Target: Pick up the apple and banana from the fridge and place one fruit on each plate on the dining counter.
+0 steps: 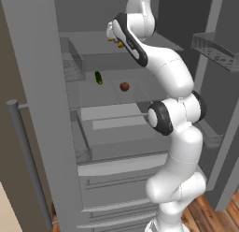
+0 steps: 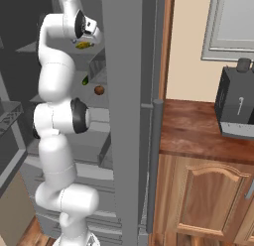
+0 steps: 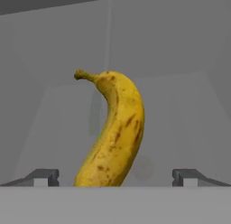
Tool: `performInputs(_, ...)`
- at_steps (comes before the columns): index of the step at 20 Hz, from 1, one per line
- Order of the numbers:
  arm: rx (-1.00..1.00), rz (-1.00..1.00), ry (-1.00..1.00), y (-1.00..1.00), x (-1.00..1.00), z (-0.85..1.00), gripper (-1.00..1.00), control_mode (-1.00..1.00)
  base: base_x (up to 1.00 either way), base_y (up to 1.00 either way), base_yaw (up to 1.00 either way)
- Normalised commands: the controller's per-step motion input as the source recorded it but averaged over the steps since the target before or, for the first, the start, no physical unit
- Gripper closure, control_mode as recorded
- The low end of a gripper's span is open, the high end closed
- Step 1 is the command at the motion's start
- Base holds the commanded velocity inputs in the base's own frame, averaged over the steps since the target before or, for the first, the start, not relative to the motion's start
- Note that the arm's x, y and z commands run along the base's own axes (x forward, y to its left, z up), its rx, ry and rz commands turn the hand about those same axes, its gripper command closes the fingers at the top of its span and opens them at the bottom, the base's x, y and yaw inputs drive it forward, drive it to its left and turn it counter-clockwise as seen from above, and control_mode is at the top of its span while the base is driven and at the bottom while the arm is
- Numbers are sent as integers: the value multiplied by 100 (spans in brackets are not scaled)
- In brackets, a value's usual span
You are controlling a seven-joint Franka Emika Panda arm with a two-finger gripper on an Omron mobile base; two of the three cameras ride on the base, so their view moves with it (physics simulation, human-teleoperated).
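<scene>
Banana: you see the banana (image 3: 114,133) lying on a grey upper shelf of the fridge (image 1: 42,86), its stem end pointing away from the hand; it shows as a yellow sliver by the wrist from the base cameras (image 2: 83,44).
Gripper: your gripper (image 3: 115,177) stands wide open, one fingertip (image 3: 43,177) on each side of the banana's near end, neither touching it.
Apple: the apple (image 1: 124,86) sits on the shelf below.
Green vegetable: it (image 1: 98,77) lies near the apple, to its left, apart from it.
Fridge door: you have it open, long handle (image 2: 155,165) toward you.
</scene>
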Motion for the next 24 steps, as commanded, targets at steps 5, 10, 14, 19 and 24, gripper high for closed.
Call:
performInputs(5, -6, 0, 0, 4, 12, -19, -100, -100, 0, 0, 0)
performInputs(10, -8, -1, 0, 0, 10, -34, -100, -100, 0, 0, 0)
performInputs(14, -4, -1, 0, 0, 16, -35, -100, -100, 0, 0, 0)
performInputs(19, -3, 0, 0, 0, 18, -49, 100, -100, 0, 0, 0)
performInputs(24, -4, -1, 0, 0, 33, -75, 100, -100, 0, 0, 0)
